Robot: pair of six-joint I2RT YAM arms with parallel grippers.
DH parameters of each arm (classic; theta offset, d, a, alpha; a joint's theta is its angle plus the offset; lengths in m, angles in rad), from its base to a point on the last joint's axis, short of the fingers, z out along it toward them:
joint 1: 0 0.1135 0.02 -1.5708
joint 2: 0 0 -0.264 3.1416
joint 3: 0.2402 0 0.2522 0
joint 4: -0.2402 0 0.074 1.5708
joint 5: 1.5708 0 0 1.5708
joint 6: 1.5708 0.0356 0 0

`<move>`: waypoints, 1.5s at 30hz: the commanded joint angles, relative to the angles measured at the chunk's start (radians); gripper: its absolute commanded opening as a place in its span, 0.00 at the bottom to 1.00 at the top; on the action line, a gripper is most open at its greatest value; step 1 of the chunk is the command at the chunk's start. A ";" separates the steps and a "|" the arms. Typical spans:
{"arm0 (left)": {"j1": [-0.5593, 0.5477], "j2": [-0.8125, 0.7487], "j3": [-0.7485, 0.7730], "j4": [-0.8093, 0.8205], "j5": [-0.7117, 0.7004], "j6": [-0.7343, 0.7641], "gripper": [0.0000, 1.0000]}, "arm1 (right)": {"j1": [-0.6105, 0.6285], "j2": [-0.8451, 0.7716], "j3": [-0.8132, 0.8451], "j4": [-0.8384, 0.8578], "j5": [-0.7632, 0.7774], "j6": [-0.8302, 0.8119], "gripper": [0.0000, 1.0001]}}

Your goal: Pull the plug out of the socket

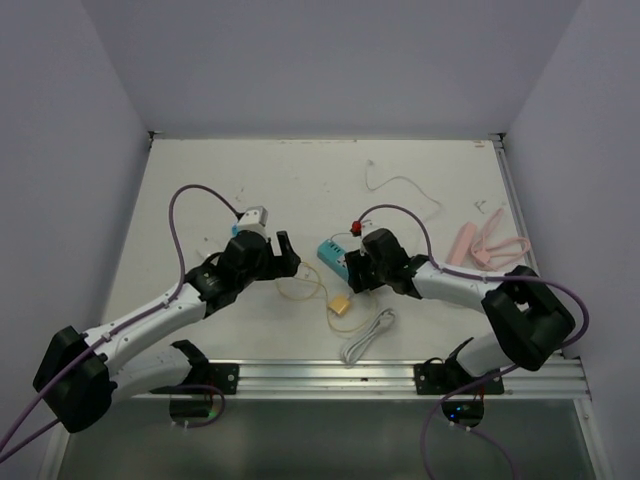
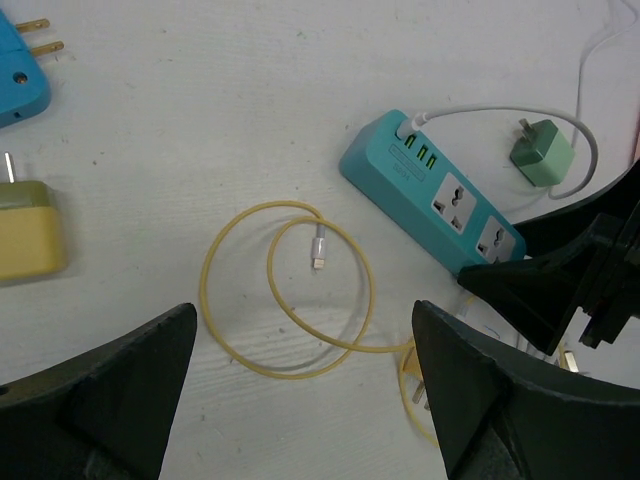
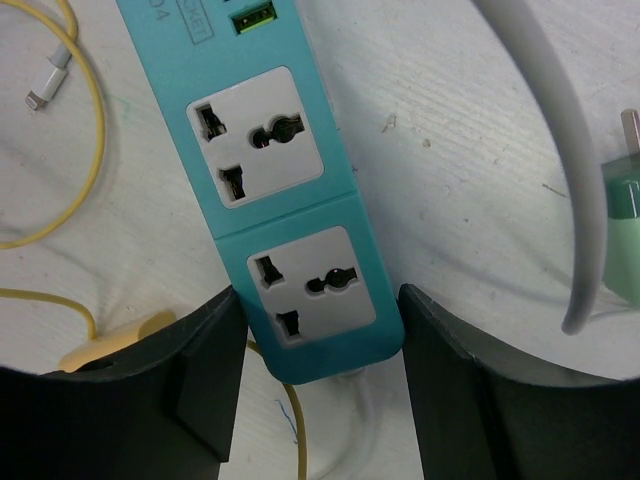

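Observation:
The teal power strip [image 1: 335,258] lies mid-table; both of its grey sockets [image 3: 260,135] are empty. My right gripper [image 3: 318,330] is shut on the strip's near end, with one finger against each side. A yellow plug [image 1: 340,305] lies loose on the table next to the strip, its prongs showing in the left wrist view [image 2: 420,388]. Its yellow cable [image 2: 290,290] is coiled beside it. My left gripper [image 2: 305,400] is open and empty above that coil, left of the strip [image 2: 430,190]. A white cable [image 2: 500,112] enters the strip's USB end.
A green adapter [image 2: 543,155] lies beyond the strip. A yellow adapter [image 2: 25,235] and a blue plug block [image 2: 20,80] lie to the left. A coiled white cable [image 1: 368,335] sits near the front rail. A pink power strip and its bundled cord lie at the right.

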 commanded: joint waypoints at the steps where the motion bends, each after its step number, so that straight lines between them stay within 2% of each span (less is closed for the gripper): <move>1: 0.005 0.039 0.081 0.030 -0.001 -0.049 0.92 | -0.010 -0.068 -0.028 0.058 -0.047 0.105 0.00; 6: 0.005 0.105 0.148 0.029 0.002 -0.120 0.91 | -0.011 -0.102 -0.061 0.135 -0.075 0.226 0.00; 15: 0.002 0.282 0.217 0.128 0.063 -0.272 0.91 | -0.013 -0.100 -0.131 0.291 -0.054 0.458 0.00; 28: -0.024 0.553 0.243 0.306 0.163 -0.403 0.86 | -0.013 -0.004 -0.205 0.477 -0.067 0.641 0.00; 34: -0.041 0.618 0.234 0.368 0.180 -0.456 0.84 | -0.011 0.050 -0.239 0.567 -0.101 0.698 0.00; 40: -0.051 0.645 0.217 0.395 0.179 -0.482 0.76 | -0.010 0.067 -0.262 0.589 -0.087 0.725 0.00; 45: -0.051 0.648 0.210 0.402 0.160 -0.489 0.61 | -0.005 0.054 -0.260 0.574 -0.081 0.704 0.00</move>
